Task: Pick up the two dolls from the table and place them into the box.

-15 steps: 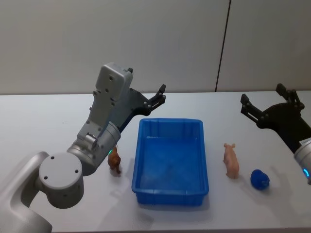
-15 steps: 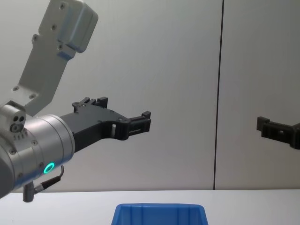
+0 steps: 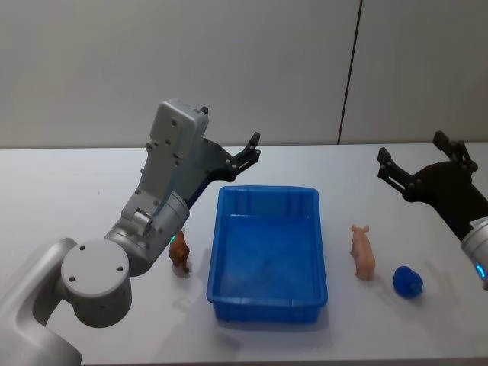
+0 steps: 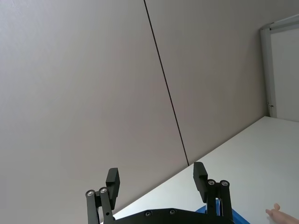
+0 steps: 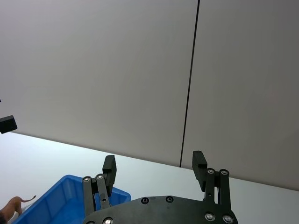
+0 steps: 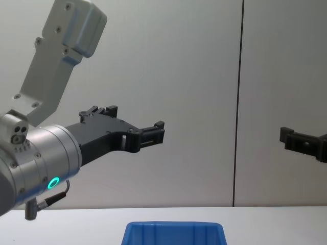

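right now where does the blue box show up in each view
Head view: the box sits mid-picture, in the lower half.
Chest view: its upper part at the lower edge, centre.
Left wrist view: a blue sliver beside one finger of the left gripper.
Right wrist view: one corner beyond the right gripper.
Shared landmark: the dark vertical wall seam shows in all four.
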Action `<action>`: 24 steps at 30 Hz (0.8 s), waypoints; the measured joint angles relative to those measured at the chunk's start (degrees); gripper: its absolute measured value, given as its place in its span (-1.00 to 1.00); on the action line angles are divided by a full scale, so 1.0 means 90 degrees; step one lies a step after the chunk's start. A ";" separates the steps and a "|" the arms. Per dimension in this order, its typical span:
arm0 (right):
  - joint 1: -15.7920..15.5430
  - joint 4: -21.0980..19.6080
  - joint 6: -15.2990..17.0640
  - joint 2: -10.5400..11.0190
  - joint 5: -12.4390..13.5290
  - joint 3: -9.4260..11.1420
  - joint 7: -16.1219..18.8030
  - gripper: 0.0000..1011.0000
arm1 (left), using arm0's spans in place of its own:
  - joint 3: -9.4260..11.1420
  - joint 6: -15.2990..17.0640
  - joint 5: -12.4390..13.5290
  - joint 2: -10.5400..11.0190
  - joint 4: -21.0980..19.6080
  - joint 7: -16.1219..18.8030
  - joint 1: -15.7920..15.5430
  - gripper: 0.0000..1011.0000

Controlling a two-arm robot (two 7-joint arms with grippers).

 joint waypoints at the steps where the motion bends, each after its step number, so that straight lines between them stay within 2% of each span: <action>1: 0.0000 0.0000 0.0000 0.0000 0.0000 0.0000 0.0000 0.98 | 0.0000 0.0000 0.0000 0.0000 0.0000 0.0000 0.0000 0.98; 24: 0.0039 0.0049 0.0054 -0.0009 -0.0001 0.0018 0.0000 0.98 | 0.0000 0.0000 0.0000 0.0000 0.0000 0.0000 0.0000 0.98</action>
